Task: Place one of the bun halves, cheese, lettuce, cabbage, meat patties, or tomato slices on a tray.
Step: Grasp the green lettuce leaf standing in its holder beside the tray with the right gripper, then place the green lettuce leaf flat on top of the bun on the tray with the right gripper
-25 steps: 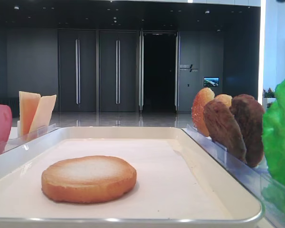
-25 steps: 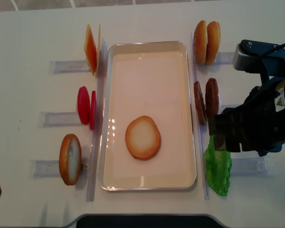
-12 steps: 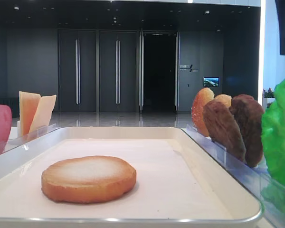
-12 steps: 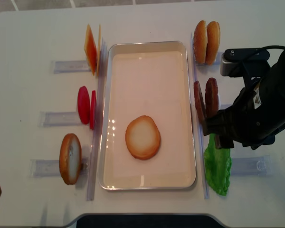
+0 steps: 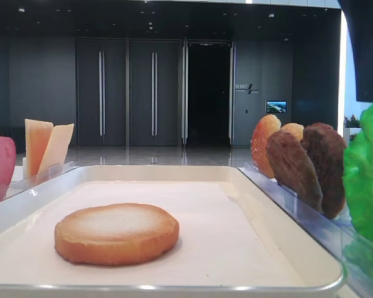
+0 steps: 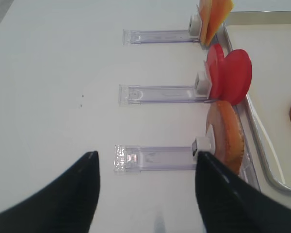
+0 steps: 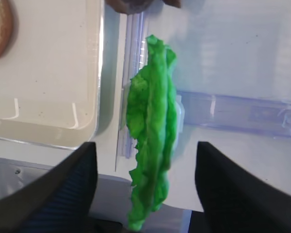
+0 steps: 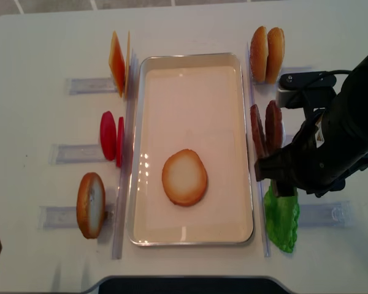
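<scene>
Low front view: the tray (image 5: 286, 245) holds one flat bun disc (image 5: 116, 233), left of its middle. Right of the tray, in a clear rack (image 5: 354, 248), stand the meat patties (image 5: 304, 164), and nearer the camera the lettuce (image 5: 363, 186) stands on edge. Behind the tray lies a dark hall with tall grey doors (image 5: 127, 93). A leaf this floppy could, I judge, fold or slip from a pinch and drop short of the tray.

Right wrist view: the right gripper (image 7: 143, 182) straddles the lettuce (image 7: 153, 145), its two dark fingers (image 7: 53, 189) well apart on either side and not touching the leaf (jaws spread, nothing grasped). The leaf stands just beside the tray's rim (image 7: 98, 73). Closing off-centre would likely catch only the ruffled edge, or snag the rack's clip (image 7: 180, 114) and drag the rack.

Left wrist view: the left gripper (image 6: 145, 194) hangs with fingers parted and empty over the white table (image 6: 53, 73), left of the tray, near a standing bun half (image 6: 228, 133) and tomato slices (image 6: 230, 75).

Overhead view: the right arm (image 8: 331, 144) sits right of the tray (image 8: 193, 236), over the lettuce (image 8: 281, 217) and close to the patties (image 8: 267, 128), which a careless lift might knock. Cheese (image 8: 118, 61) stands left of the tray.
</scene>
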